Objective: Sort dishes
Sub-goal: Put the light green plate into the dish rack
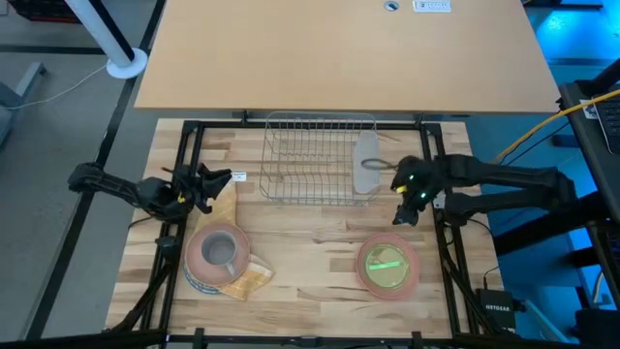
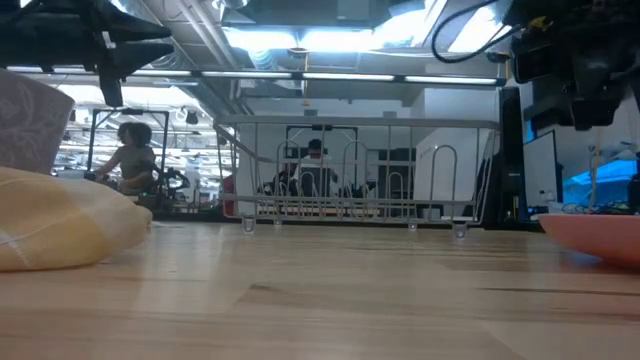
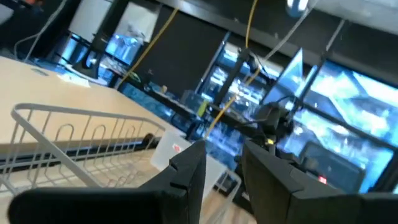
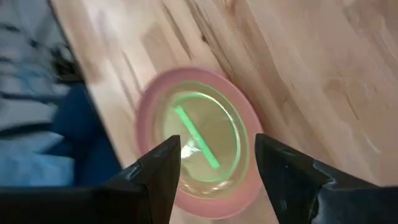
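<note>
While the right gripper [image 4: 214, 165] is hovering partly open over the pink plates [image 1: 389, 268] stacked at the table's near right, we are judging them stiff, slick and breakable, best pinched at the rim.

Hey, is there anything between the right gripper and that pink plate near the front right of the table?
Yes, a clear lid with a green handle. The right gripper hangs open over bare wood between the wire rack and the pink plate. In the right wrist view the pink plate shows under the lid between the fingers, with only table around it.
</note>
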